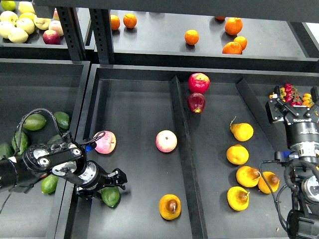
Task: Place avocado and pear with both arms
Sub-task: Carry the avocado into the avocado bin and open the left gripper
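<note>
The green avocado (pixel 110 196) lies on the front left of the middle tray (pixel 134 104), under the fingers of my left gripper (pixel 112 186), which is still closing on it. The orange-yellow pear (pixel 170 206) with a dark-brown blotch lies on the same tray's floor, to the right of the avocado and free of both grippers. My right gripper (pixel 294 99) is raised at the far right, open and empty, away from the pear.
Two pink-and-yellow apples (pixel 105 142) (pixel 166 141) lie in the middle tray. Red apples (pixel 198 82) and several yellow pears (pixel 242 131) fill the right compartment behind a divider (pixel 182 149). More avocados (pixel 34 121) lie in the left bin. Oranges (pixel 191 37) sit on the back shelf.
</note>
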Tool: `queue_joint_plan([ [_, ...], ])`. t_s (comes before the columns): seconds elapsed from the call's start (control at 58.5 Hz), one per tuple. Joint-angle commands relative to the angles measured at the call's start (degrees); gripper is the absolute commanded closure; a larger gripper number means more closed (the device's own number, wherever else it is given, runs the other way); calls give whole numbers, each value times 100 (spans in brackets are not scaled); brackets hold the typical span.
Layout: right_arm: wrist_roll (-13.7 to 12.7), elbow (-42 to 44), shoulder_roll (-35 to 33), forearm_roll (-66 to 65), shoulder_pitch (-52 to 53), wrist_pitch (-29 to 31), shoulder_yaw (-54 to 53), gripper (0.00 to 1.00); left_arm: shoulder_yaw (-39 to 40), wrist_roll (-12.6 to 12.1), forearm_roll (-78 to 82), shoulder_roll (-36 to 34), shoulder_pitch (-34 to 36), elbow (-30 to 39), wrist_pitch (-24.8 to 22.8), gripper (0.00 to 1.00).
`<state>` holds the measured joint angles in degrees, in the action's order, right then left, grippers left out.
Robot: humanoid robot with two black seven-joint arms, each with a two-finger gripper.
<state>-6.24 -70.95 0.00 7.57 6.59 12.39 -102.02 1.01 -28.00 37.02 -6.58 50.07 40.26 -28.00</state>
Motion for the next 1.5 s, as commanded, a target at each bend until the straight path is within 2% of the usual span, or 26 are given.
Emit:
queue_joint_plan([
  [0.0,0,2,0,-1,0,0,-2,0,66,0,358,87,-24,8,0,44],
  [0.256,0,3,0,8,0,9,-11,0,285,0,640,131,-156,8,0,56],
  [0.65,0,20,0,8,-52,184,-46,1,576,0,763,-45,11,351,0,57],
  [1.026,-9,46,0,8,-52,184,-28,1,549,0,148,-1231,908,746,0,57],
  [1.094,-9,46,0,8,-52,184,-19,0,549,0,51,-1556,1022,773,0,57],
  [1.111,-9,46,0,8,-52,184,-19,0,549,0,8,-1861,1092,781,0,57],
  [1.35,-9,46,0,16,-52,184,16,1,558,0,-2,-2944,979,755,0,56],
  [1.487,-9,46,0,16,-52,184,33,1,611,0,-54,-3138,732,685,0,55],
])
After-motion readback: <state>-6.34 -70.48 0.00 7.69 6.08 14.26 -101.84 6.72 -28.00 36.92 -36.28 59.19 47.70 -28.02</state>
